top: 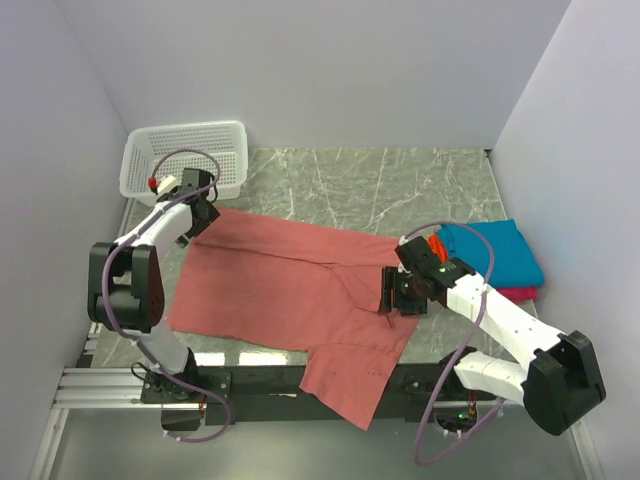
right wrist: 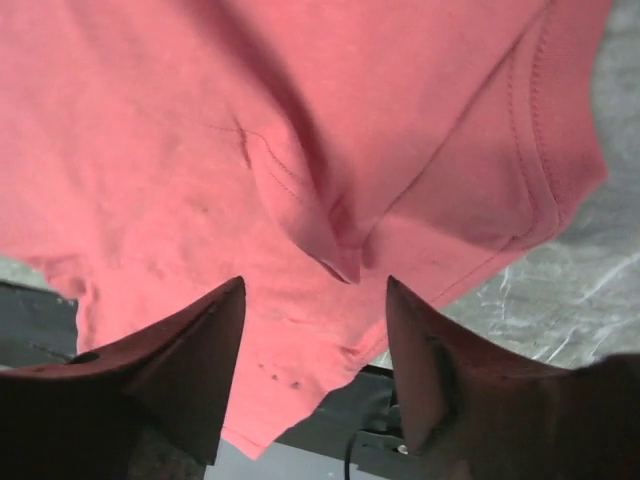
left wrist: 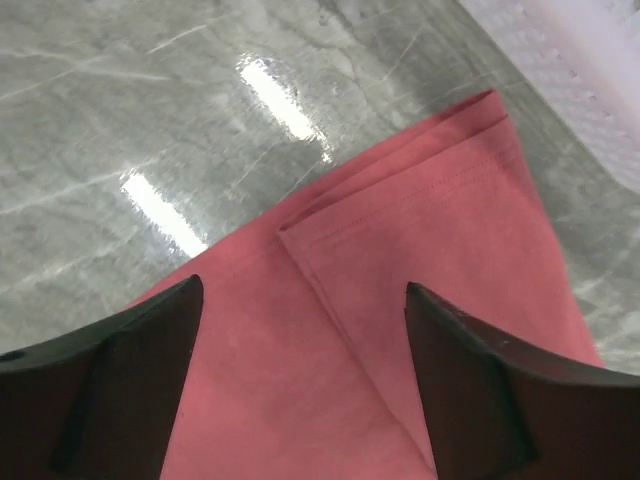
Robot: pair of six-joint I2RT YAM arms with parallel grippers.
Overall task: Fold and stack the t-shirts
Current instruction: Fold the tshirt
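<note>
The large salmon-red t-shirt (top: pixel 290 290) lies spread across the marble table, one part hanging over the near edge. My left gripper (top: pixel 197 222) is open over its far left corner; the folded corner (left wrist: pixel 420 200) shows between the fingers (left wrist: pixel 150 340). My right gripper (top: pixel 402 297) is open just above the shirt's right side, where a raised fold of cloth (right wrist: pixel 330 240) sits between the fingers (right wrist: pixel 200 350). A folded teal-blue t-shirt (top: pixel 495 252) lies at the right on a magenta-pink one (top: pixel 515 294), with an orange one (top: pixel 437 243) beside them.
A white mesh basket (top: pixel 185 158) stands at the far left corner, close behind my left gripper. The black front rail (top: pixel 270 380) runs under the hanging cloth. White walls close in the table on three sides.
</note>
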